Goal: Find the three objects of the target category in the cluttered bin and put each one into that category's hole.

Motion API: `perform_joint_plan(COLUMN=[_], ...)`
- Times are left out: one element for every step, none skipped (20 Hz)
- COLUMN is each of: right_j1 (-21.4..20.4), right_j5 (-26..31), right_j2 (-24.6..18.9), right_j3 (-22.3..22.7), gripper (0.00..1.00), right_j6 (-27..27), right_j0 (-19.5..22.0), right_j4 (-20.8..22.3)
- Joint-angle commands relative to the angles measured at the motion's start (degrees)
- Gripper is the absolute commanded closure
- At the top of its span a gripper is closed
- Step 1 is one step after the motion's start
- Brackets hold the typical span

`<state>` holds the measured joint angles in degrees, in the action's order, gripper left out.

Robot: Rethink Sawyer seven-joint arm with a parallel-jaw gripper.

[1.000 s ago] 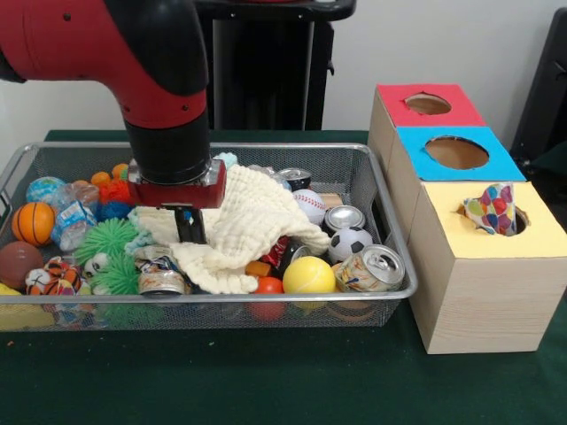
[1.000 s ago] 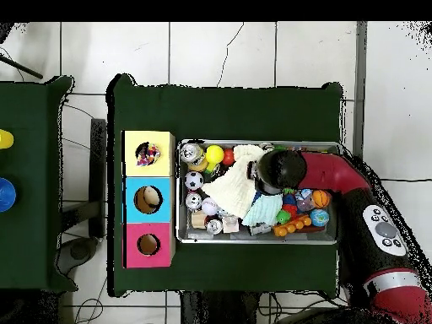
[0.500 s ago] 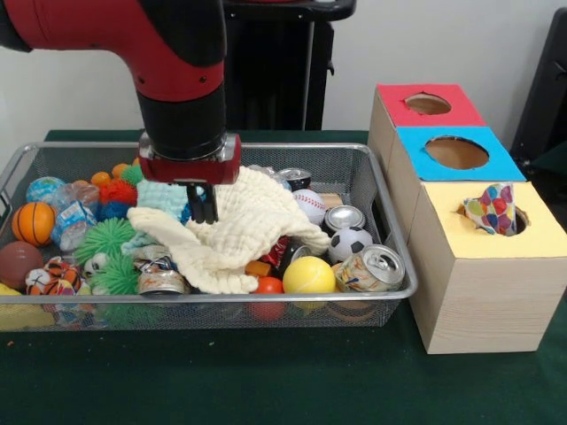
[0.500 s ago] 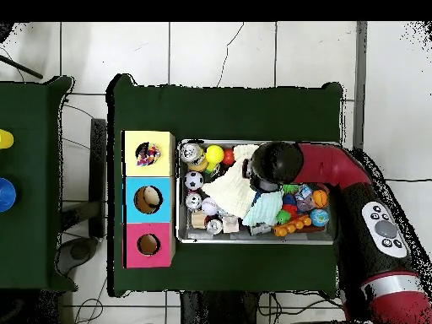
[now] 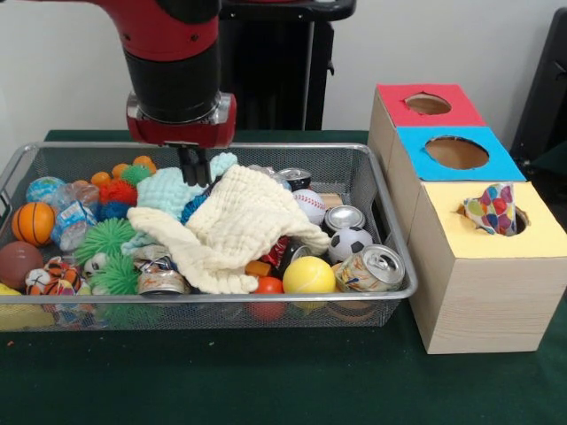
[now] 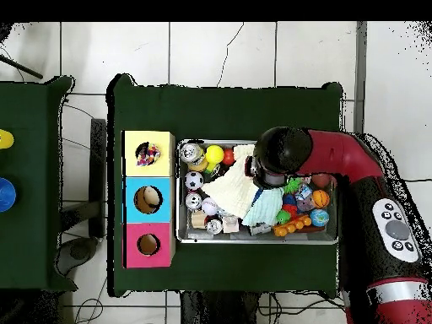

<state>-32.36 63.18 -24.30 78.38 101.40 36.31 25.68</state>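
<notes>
Three holed boxes (image 5: 461,221) beside one wire bin (image 5: 390,266), one pincer (image 5: 193,166) above.

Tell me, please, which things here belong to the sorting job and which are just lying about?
Job, probably cloths: gripper, wire bin, cream cloth, mint cloth, patterned cloth in the yellow box hole.
Lying about: open can, yellow ball, soccer ball, basketball, red box, blue box.

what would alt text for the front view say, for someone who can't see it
A red and black robot arm holds its hand just above a wire mesh bin crammed with balls, drink cans and a cream cloth. Right of the bin sits a row of three boxes with round holes, topped red, blue and yellow; a patterned cloth pokes from the yellow one.
</notes>
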Motion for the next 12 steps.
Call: perform_joint_plan(right_j1=[2.67,3.39,3.76,4.13,4.32,4.54,4.87,5.27,5.69,6.28,6.71,7.13], right_j5=[5.46,5.67,5.8,5.93,6.01,5.64,5.4,5.25,4.76,3.93,2.32,0.71], right_j2=[-4.37,-4.61,-4.64,-4.68,-4.63,-4.64,-4.71,-4.8,-4.92,-5.14,-5.43,-5.72], right_j3=[-6.82,-7.89,-8.89,-9.88,-10.6,-10.88,-11.12,-11.51,-11.61,-11.83,-11.68,-11.52], gripper=[1.0,1.0,1.0,1.0,1.0,1.0,1.0,1.0,1.0,1.0,1.0,1.0], right_j6=[-14.51,-15.84,-16.95,-18.06,-18.83,-19.35,-19.77,-20.09,-20.3,-20.49,-20.63,-20.77], right_j0=[0.82,1.23,1.3,1.37,1.36,1.54,1.77,1.94,2.07,2.31,2.54,2.78], right_j4=[0.84,1.26,1.97,2.67,3.29,3.64,3.78,3.88,3.93,3.94,4.14,4.34])
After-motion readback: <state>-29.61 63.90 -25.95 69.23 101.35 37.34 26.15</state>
